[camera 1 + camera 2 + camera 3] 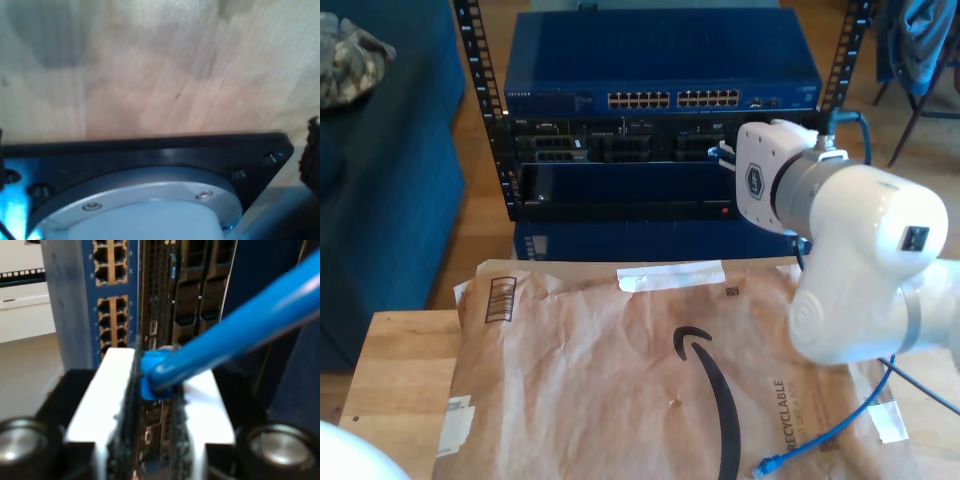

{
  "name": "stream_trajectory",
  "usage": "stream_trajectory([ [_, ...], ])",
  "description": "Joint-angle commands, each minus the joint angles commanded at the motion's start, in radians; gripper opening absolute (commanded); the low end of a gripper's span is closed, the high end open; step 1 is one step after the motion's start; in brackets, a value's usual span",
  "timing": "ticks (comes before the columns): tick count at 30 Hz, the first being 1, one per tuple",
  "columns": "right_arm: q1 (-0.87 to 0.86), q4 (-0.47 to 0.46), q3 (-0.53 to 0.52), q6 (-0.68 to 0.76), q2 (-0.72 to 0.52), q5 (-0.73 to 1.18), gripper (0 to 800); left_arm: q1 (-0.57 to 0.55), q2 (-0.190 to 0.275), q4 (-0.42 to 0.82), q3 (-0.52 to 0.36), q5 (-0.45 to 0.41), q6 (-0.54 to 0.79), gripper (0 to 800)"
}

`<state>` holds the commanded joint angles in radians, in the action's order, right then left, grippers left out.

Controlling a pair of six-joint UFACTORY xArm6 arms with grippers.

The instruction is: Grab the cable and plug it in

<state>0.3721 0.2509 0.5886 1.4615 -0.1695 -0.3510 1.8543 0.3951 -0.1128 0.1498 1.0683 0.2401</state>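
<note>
Pinching the cable [235, 337] just behind its plug [152, 375], second gripper [152, 440] clamped, white fingers [117, 390] on either side, plug tip aimed at the rack [150, 300] close ahead. Plug close to the ports [112, 312] of the black unit just below the blue switch [660, 65] but, judging by the second wrist view, not yet seated in any of them. Cable thin, light and limp; best held near the stiff plug, as now, since a grip further back would let the end droop and wander; latch tab likely fragile under side load. Loose run trailing over the brown paper mailer [620, 370], far plug [767, 465] lying near the exterior view's lower right. White arm [850, 260] reaching in from the exterior view's right, wrist turned toward the rack front. First gripper open; first wrist view looking across a black mount plate [150, 150] at a wooden surface [160, 65].
</note>
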Motion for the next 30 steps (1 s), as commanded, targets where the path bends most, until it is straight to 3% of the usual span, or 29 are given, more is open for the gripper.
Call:
stream_trajectory([
  [13,0.058,0.008,-0.068,0.005,0.02,-0.209,0,0.0,0.0,0.0,0.0,0.0,0.0,800],
  [17,0.078,0.089,-0.091,0.0,0.035,-0.371,0,0.0,0.0,0.0,0.0,0.0,0.0,800],
  [23,0.086,0.11,-0.077,0.021,0.152,-0.545,0,0.0,0.0,0.0,0.0,0.0,0.0,800],
  [27,0.086,0.101,0.0,0.095,0.298,-0.735,0,0.0,0.0,0.0,0.0,0.0,0.0,800],
  [30,0.084,0.098,0.087,0.094,0.37,-0.752,0,0.0,0.0,0.0,0.0,0.0,0.0,800],
])
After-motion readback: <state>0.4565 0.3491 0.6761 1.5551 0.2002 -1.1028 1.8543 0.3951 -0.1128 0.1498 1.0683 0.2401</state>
